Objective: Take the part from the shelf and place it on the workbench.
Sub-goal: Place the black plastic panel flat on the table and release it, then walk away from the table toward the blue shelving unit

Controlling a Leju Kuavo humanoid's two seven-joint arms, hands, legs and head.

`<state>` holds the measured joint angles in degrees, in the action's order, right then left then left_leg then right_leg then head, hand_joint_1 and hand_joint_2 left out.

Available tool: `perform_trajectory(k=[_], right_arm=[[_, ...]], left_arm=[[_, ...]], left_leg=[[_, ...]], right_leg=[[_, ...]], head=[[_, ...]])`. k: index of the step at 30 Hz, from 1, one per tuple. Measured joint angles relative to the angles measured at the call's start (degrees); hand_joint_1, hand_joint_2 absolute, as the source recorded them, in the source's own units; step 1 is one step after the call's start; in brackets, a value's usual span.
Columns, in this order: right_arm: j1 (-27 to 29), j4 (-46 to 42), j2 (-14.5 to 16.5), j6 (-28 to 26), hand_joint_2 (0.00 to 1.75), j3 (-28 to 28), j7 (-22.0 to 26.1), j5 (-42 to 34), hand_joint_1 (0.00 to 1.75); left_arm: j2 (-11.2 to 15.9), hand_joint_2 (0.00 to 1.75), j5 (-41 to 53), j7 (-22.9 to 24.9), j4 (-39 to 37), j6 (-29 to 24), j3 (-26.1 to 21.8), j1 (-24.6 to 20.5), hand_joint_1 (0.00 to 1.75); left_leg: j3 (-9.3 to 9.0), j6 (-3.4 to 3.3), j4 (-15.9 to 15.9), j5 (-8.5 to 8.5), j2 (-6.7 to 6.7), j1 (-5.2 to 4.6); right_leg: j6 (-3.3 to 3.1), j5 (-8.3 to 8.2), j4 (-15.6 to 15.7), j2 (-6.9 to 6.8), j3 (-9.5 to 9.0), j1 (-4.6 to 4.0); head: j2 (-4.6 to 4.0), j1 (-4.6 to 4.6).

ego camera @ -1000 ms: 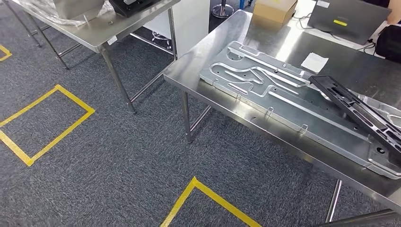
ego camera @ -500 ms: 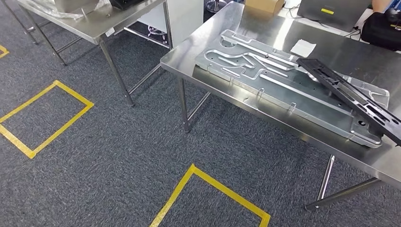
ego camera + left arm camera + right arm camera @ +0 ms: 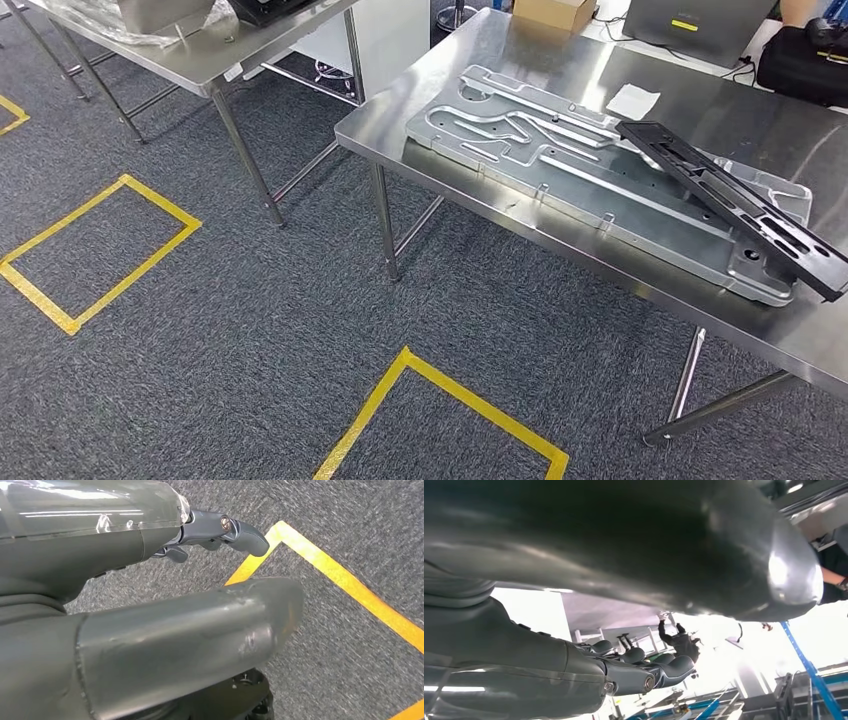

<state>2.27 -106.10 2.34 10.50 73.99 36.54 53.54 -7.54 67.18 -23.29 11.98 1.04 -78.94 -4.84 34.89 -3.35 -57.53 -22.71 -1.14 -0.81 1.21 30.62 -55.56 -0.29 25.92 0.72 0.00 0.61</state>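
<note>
Grey carpet (image 3: 250, 330) marked with yellow tape squares (image 3: 100, 250) stretches below us, and a steel workbench (image 3: 560, 60) stands ahead to our right. On it lies a big machined aluminium plate (image 3: 560, 170), and across that plate's right end rests the long black part (image 3: 730, 205), its far tip running past the plate and nearly out of the picture. Beyond it we see a white paper slip (image 3: 634, 101), a cardboard box (image 3: 552, 12) and a laptop (image 3: 700, 18), both cut off by the picture's edge. A second steel table (image 3: 200, 55) stands to our left.

Our left hand (image 3: 210, 532) hangs over the carpet, fingers spread and holding nothing. Our right hand (image 3: 639, 672) shows against glare; its fingers seem loosely extended and empty, though the backlight makes that hard to confirm.
</note>
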Motion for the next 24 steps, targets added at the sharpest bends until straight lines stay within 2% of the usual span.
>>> perform_trajectory(k=[2, 3, 6, 7, 8, 9, 10, 11, 12, 13, 15, 17, 19, 21, 22, 23, 24], right_arm=[[0.25, 0.06, 0.03, -0.62, 0.0, -0.33, -0.67, 0.07, 0.0], [0.42, 0.14, 0.01, -0.97, 0.0, -0.41, -1.13, 0.13, 0.0], [0.97, 0.89, 0.01, -1.78, 0.0, -0.48, -2.11, 0.56, 0.0], [1.15, 1.28, 0.01, -1.97, 0.0, -0.48, -2.26, 0.77, 0.0], [1.33, 1.67, 0.01, -2.13, 0.0, -0.48, -2.36, 0.93, 0.0], [1.44, 2.01, 0.01, -2.27, 0.0, -0.49, -2.45, 1.07, 0.0], [1.51, 2.31, 0.0, -2.42, 0.0, -0.5, -2.55, 1.21, 0.0], [1.55, 2.71, 0.02, -2.56, 0.0, -0.56, -2.68, 1.38, 0.0], [1.6, 3.05, 0.01, -2.74, 0.0, -0.65, -2.79, 1.56, 0.0], [1.65, 3.38, 0.01, -2.93, 0.0, -0.79, -2.88, 1.75, 0.0], [1.81, 3.87, 0.01, -3.27, 0.0, -1.13, -2.95, 2.06, 0.0], [1.91, 4.18, 0.04, -3.59, 0.0, -1.4, -2.94, 2.25, 0.0], [1.95, 4.39, 0.09, -3.95, 0.0, -1.56, -2.91, 2.44, 0.0], [1.97, 4.64, 0.23, -4.3, 0.0, -1.75, -2.86, 2.75, 0.0], [1.99, 4.79, 0.32, -4.44, 0.0, -1.84, -2.84, 2.89, 0.0], [2.02, 4.96, 0.41, -4.56, 0.0, -1.9, -2.82, 3.02, 0.0], [2.05, 5.13, 0.48, -4.67, 0.0, -1.92, -2.81, 3.08, 0.0]], left_arm=[[-0.04, 0.0, 0.04, 0.29, -0.01, -0.13, -0.01, -0.07, 0.0], [-0.05, 0.0, 0.05, 0.54, -0.02, -0.26, -0.01, -0.12, 0.0], [-0.04, 0.0, 0.08, 1.55, -0.02, -0.94, -0.03, -0.2, 0.0], [-0.04, 0.0, 0.08, 1.97, -0.02, -1.25, -0.06, -0.19, 0.0], [-0.05, 0.0, 0.08, 2.43, -0.02, -1.6, -0.1, -0.18, 0.0], [-0.05, 0.0, 0.08, 2.85, -0.02, -1.92, -0.15, -0.18, 0.0], [-0.05, 0.0, 0.08, 3.21, -0.02, -2.2, -0.19, -0.18, 0.0], [0.01, 0.0, 0.09, 3.52, -0.02, -2.51, -0.22, -0.2, 0.0], [0.08, 0.0, 0.13, 3.74, -0.02, -2.78, -0.23, -0.21, 0.0], [0.15, 0.0, 0.17, 3.86, -0.03, -2.99, -0.25, -0.22, 0.0], [0.22, 0.0, 0.28, 3.91, -0.04, -3.3, -0.25, -0.21, 0.0], [0.22, 0.0, 0.4, 3.71, -0.04, -3.4, -0.25, -0.19, 0.0], [0.21, 0.0, 0.53, 3.36, -0.04, -3.4, -0.25, -0.15, 0.0], [0.18, 0.0, 0.62, 3.02, -0.05, -3.39, -0.25, -0.11, 0.0], [0.16, 0.0, 0.64, 2.89, -0.06, -3.39, -0.25, -0.08, 0.0], [0.15, 0.0, 0.66, 2.78, -0.07, -3.39, -0.25, -0.06, 0.0], [0.15, 0.0, 0.67, 2.69, -0.07, -3.39, -0.25, -0.04, 0.0]], left_leg=[[-0.53, 0.22, 1.53, 0.62, -0.14, 0.44], [-0.77, 0.29, 2.31, 0.96, -0.21, 0.7], [-0.51, 0.32, 2.69, 1.2, -0.37, 0.92], [-0.31, 0.4, 2.5, 1.14, -0.42, 0.94], [-0.1, 0.52, 2.23, 1.06, -0.48, 1.0], [0.11, 0.73, 1.85, 0.93, -0.54, 1.13], [0.37, 1.04, 1.27, 0.73, -0.6, 1.27], [0.54, 1.43, 0.72, 0.54, -0.65, 1.37], [0.73, 1.88, 0.08, 0.32, -0.67, 1.37], [0.85, 2.34, -0.41, 0.15, -0.72, 1.31], [0.87, 3.15, -0.66, 0.14, -0.92, 1.19], [1.05, 3.78, -1.04, -0.25, -1.03, 1.36], [2.48, 4.19, -4.73, -3.42, -0.44, 1.55], [5.32, 4.34, -12.49, -8.4, 0.3, 1.56], [6.45, 4.28, -15.97, -10.05, 0.48, 1.54], [6.88, 4.12, -18.02, -10.8, 0.59, 1.5], [6.01, 3.8, -17.49, -10.28, 0.65, 1.43]], right_leg=[[0.36, 0.73, -0.45, 0.08, 0.15, -0.05], [0.57, 1.98, -2.04, 0.14, 0.88, -0.05], [1.36, 7.17, -12.14, 0.25, 6.12, 0.46], [1.71, 7.56, -14.37, 0.23, 7.39, 0.71], [2.05, 6.8, -14.61, 0.2, 7.72, 0.99], [2.37, 5.04, -12.59, 0.11, 6.92, 1.26], [2.69, 2.88, -8.73, -0.21, 5.18, 1.57], [2.75, 1.32, -5.57, -0.56, 3.75, 1.69], [2.49, 0.22, -3.15, -0.83, 2.8, 1.68], [2.01, -0.24, -2.0, -1.02, 2.47, 1.58], [0.73, -0.47, -2.36, -0.72, 3.08, 1.23], [-0.24, -0.88, -2.46, -0.39, 3.42, 1.19], [-1.07, -1.43, -2.37, -0.09, 3.82, 1.2], [-1.54, -1.83, -2.44, 0.32, 4.42, 0.97], [-1.64, -1.98, -2.52, 0.59, 4.72, 0.78], [-1.7, -2.1, -2.59, 0.87, 5.0, 0.57], [-1.72, -2.16, -2.66, 1.18, 5.16, 0.36]], head=[[0.0, 0.08], [0.0, 0.17], [0.0, 0.36], [0.0, 0.37], [0.0, 0.36], [0.0, 0.36], [0.0, 0.38], [0.0, 0.4], [0.0, 0.52], [0.0, 0.6], [0.0, 0.54], [0.0, 0.24], [0.0, 0.04], [0.0, -0.11], [0.0, -0.13], [0.0, -0.14], [0.0, -0.14]])
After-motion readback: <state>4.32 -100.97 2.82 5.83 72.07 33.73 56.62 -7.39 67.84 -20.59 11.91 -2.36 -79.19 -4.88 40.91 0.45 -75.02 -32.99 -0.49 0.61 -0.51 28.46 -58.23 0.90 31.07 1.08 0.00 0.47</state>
